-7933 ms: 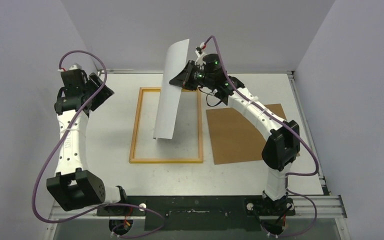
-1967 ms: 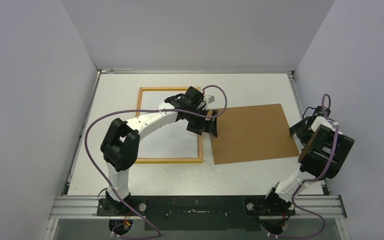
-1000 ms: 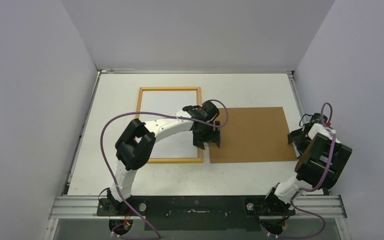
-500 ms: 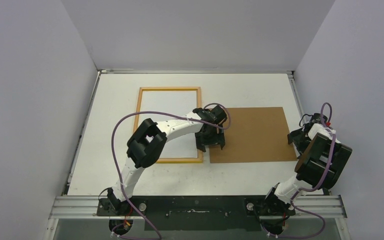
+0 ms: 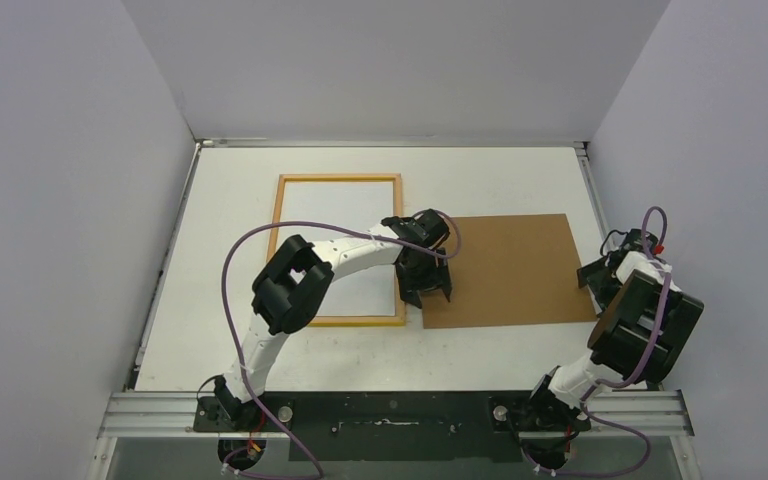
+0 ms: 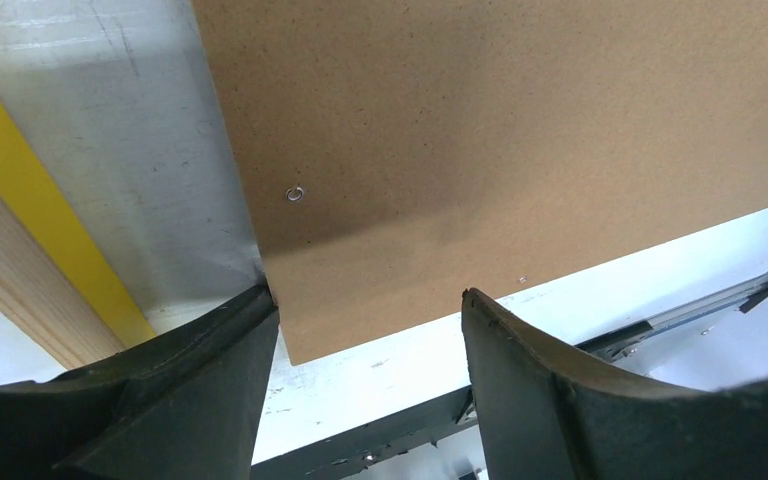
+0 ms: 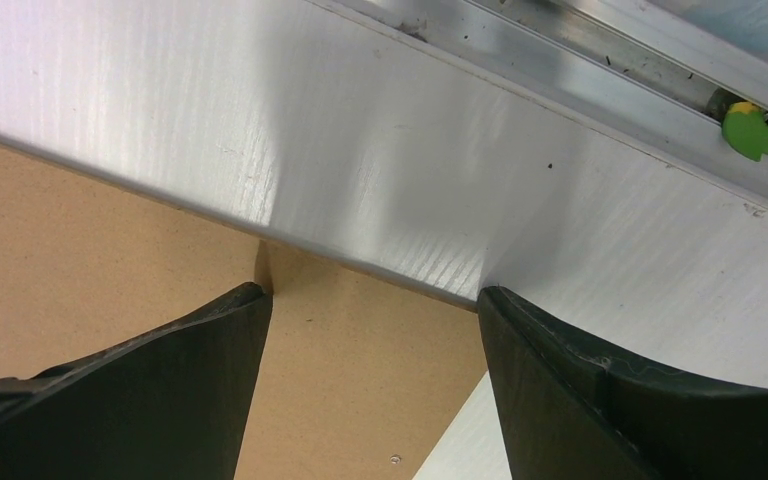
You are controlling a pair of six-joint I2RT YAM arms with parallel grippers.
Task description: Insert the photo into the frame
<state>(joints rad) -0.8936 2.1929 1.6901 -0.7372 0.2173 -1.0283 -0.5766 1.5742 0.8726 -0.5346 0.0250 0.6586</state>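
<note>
Nearest you, two arms are bolted at the near edge of the white worktop (image 5: 500,180), one on each side. Your left gripper (image 6: 368,300) hangs over the near left corner of the one flat brown fibreboard backing sheet (image 5: 510,265). Its jaws stand spread, one tip at the board's left edge and the other over the board, pinching nothing. Your right gripper (image 7: 370,295) sits at the same board's right edge, close to the worktop's right rim. Its jaws are likewise spread and empty, with brown board showing between them.

Just left of the board, one thin rectangular frame with light wooden-orange edges (image 5: 340,178) lies flat, a strip of bare worktop between the two. The left wrist view shows its yellow border beside the wood. The one photo, a thin rectangular print (image 5: 335,215), appears to lie inside the frame, plain white side up. The left arm crosses over its near part.
</note>
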